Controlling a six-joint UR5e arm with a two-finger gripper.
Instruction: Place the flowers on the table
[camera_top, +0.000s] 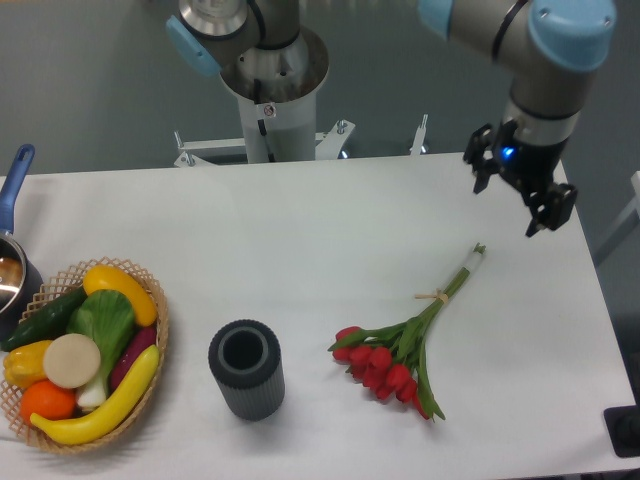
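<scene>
We see the flowers (400, 345) lying flat on the table (330, 230), toward its right front part. The red heads point to the near left, the green stems run up and away to the right, and a twine tie sits partway along them (the cut ends are the part nearest the arm). Nothing touches the bunch.

Above and to the right of the stem ends, we find the gripper (518, 198) hanging over the table's far right edge, well apart from the flowers. Its two dark fingers stand spread with a gap between them, and nothing is held there.

Left of the flowers, near but not touching, stands a dark ribbed vase (246, 368), upright, its mouth showing hollow. Farther left, at the table's near corner, we see a wicker basket (150, 340) filled with coloured vegetables. Just behind the basket, a pot (12, 275) with a blue handle is cut off by the left edge. The arm's base (272, 90) rises beyond the far side.
</scene>
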